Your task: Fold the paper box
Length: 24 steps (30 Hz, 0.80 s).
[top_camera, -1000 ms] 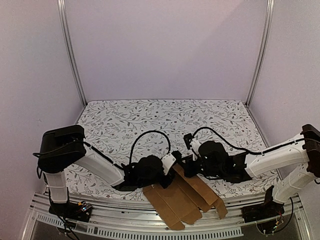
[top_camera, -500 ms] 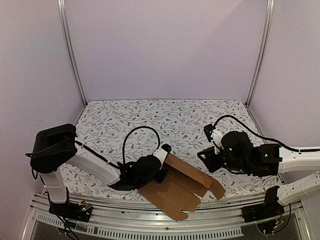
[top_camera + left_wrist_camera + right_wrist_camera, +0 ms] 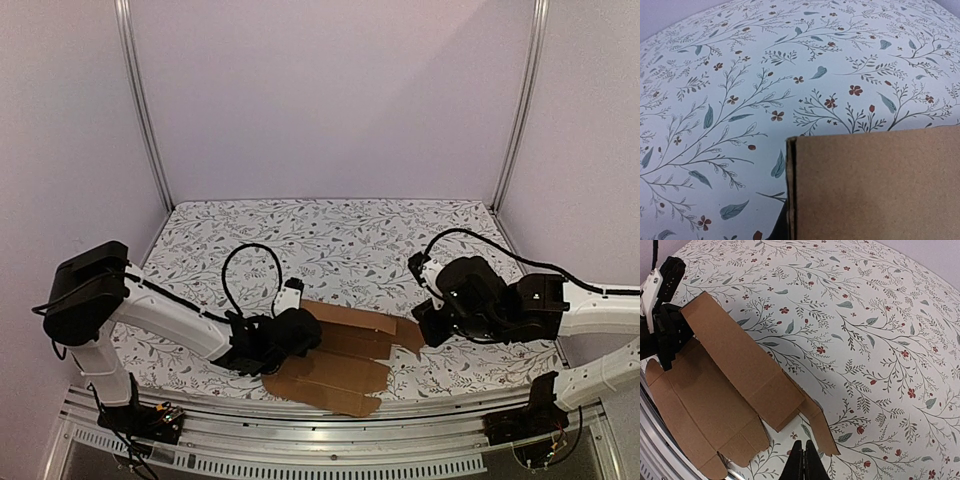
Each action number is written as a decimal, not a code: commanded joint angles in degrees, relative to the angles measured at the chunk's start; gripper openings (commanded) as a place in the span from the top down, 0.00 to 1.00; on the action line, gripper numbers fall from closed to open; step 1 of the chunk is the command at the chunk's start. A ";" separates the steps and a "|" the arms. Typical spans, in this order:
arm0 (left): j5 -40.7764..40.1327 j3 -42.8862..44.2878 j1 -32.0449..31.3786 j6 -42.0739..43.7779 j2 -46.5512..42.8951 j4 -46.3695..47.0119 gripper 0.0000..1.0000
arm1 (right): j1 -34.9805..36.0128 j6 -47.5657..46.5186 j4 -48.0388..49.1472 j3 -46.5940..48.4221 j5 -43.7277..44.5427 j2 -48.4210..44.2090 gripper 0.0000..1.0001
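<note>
Top external view: the paper box (image 3: 335, 368) lies as a partly folded cut sheet at the near edge of the table (image 3: 330, 235), between the two arms.
Left gripper (image 3: 306, 338): closed tight on the sheet's left end.
Right gripper (image 3: 424, 326): just beside the sheet's right end; contact cannot be told.
Left wrist view: brown card fills the lower right, showing one creased edge; own fingers hidden.
Right wrist view: fingers (image 3: 798, 462) pressed together, nothing between them; long panel (image 3: 745, 365) tilted up, small end flap (image 3: 819, 427) just ahead.
Handling (judgement only): light, thin, stiff across panels, bends at scored lines, likely springs back and slides.
Where to hold: pinch a panel's free long edge mid-length, not a corner tab.
</note>
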 commanded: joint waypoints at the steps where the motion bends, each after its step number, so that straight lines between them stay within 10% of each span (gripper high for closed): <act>1: -3.01 1.20 -1.03 -11.31 -0.08 -9.36 1.00 | -0.47 2.12 1.49 1.55 -2.05 4.29 1.00; 24: -4.96 1.65 -4.20 -12.46 0.43 -8.23 1.00 | -3.08 4.64 16.36 2.07 -6.29 20.19 1.00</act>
